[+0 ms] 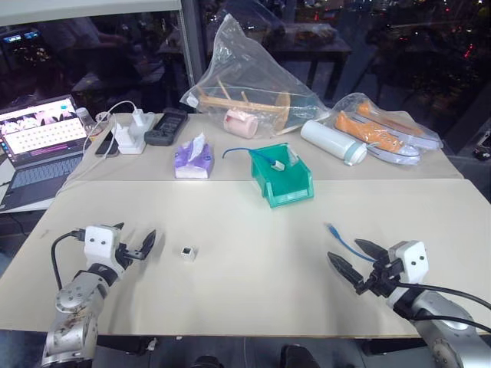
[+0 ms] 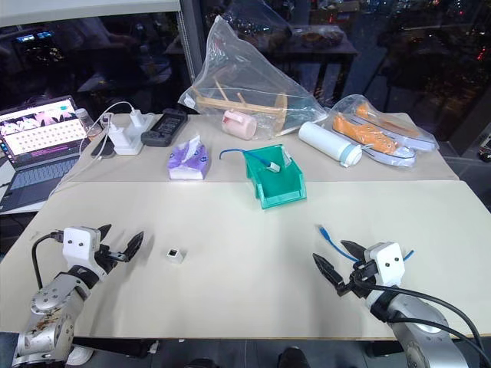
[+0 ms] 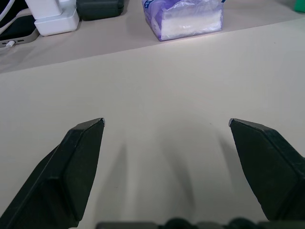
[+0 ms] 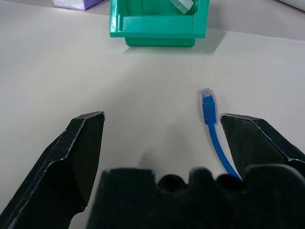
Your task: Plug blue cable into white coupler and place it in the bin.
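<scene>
- The broad beige tabletop point(image 1: 253, 276) carries everything.
- The boxy teal-green plastic bin point(image 1: 282, 178) stands mid-table, its low lip toward the robot; inside it lies a second blue cable with its own white coupler point(image 1: 277, 163).
- The left gripper point(image 1: 136, 244), two black fingers, is spread wide with nothing between them, low over the near left part of the table.
- The right gripper point(image 1: 355, 261) is likewise spread wide and empty, over the near right part.
- The thin bright blue cable point(image 4: 212, 129) lies flat on the table just beside one right finger, clear plug toward the bin.
- The tiny white cube-like coupler point(image 1: 188, 252) sits alone near the left gripper, well apart from the cable.
</scene>
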Motion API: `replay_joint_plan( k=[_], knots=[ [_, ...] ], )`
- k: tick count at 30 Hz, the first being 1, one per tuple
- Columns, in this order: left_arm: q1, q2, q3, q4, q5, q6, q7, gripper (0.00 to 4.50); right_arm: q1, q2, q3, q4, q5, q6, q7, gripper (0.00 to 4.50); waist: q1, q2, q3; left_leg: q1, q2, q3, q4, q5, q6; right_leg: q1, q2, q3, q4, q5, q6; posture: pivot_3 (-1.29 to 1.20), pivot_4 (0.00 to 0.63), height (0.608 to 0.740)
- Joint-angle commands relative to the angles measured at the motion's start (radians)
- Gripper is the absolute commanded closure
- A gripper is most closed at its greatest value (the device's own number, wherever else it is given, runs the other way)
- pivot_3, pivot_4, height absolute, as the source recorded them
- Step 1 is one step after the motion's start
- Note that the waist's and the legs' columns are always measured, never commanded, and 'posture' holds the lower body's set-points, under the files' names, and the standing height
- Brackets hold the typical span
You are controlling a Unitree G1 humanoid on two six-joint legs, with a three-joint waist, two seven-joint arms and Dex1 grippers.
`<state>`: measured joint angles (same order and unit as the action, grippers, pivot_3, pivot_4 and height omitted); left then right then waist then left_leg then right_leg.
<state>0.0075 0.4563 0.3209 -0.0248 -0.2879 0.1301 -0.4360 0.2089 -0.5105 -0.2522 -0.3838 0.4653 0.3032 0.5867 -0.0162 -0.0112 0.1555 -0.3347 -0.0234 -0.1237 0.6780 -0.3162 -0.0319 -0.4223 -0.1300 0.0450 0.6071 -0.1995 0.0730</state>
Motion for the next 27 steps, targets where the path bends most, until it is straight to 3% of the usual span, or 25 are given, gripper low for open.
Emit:
replay_joint_plan(
  k=[1,4,10,15,19,20,27],
  knots=[
    [-0.075,0.027,0.011,0.021,-0.009,-0.038,-0.026,0.0,-0.024,-0.023,-0.021,-0.052,0.008,0.022,-0.009,0.02,0.0,0.0,0.0,0.0,0.0,0.0,0.0,0.0,0.0,0.0,0.0,0.0,0.0,0.0,0.0,0.0,0.15,0.74],
    [-0.2,0.097,0.016,0.063,-0.086,-0.023,-0.161,0.0,-0.1,-0.099,-0.019,-0.026,-0.021,0.093,-0.015,0.02,0.007,-0.006,0.004,-0.001,0.0,0.0,0.001,0.001,-0.001,-0.001,0.0,-0.001,0.002,0.0,0.0,0.0,0.15,0.74],
    [-0.224,0.256,-0.016,-0.103,-0.349,0.22,-0.483,0.0,-0.305,-0.197,0.046,0.122,-0.06,0.258,-0.013,0.02,-0.016,-0.008,0.005,0.0,0.0,-0.001,0.0,0.001,-0.001,-0.001,0.0,-0.001,0.002,-0.001,-0.001,0.0,0.15,0.74],
    [-0.292,0.43,-0.058,-0.139,-0.417,0.381,-0.648,0.0,-0.412,-0.205,0.148,0.233,-0.101,0.291,0.036,0.02,-0.029,-0.008,0.005,-0.002,0.001,-0.001,-0.001,-0.003,0.005,-0.003,0.0,-0.002,0.003,-0.002,-0.002,0.0,0.15,0.74],
    [-0.345,0.516,-0.081,-0.19,-0.471,0.488,-0.715,0.0,-0.466,-0.189,0.186,0.315,-0.136,0.31,0.024,0.02,-0.028,-0.009,0.008,-0.003,0.0,0.0,-0.001,-0.003,0.005,-0.002,0.0,-0.002,0.002,-0.002,-0.001,0.0,0.15,0.74],
    [-0.354,0.535,-0.088,-0.212,-0.485,0.514,-0.727,0.0,-0.473,-0.188,0.195,0.331,-0.144,0.314,0.023,0.56,-0.027,-0.009,0.008,-0.002,0.0,0.0,-0.001,-0.003,0.005,-0.002,0.0,-0.002,0.002,-0.003,-0.001,0.0,0.15,0.74],
    [-0.393,0.618,-0.129,-0.347,-0.568,0.69,-0.741,0.0,-0.486,-0.172,0.213,0.307,-0.126,0.337,0.066,2.77,-0.029,-0.009,0.009,-0.002,0.001,-0.001,-0.001,-0.003,0.005,-0.002,0.0,-0.002,0.002,-0.003,0.0,0.0,0.15,0.74]
  ],
)
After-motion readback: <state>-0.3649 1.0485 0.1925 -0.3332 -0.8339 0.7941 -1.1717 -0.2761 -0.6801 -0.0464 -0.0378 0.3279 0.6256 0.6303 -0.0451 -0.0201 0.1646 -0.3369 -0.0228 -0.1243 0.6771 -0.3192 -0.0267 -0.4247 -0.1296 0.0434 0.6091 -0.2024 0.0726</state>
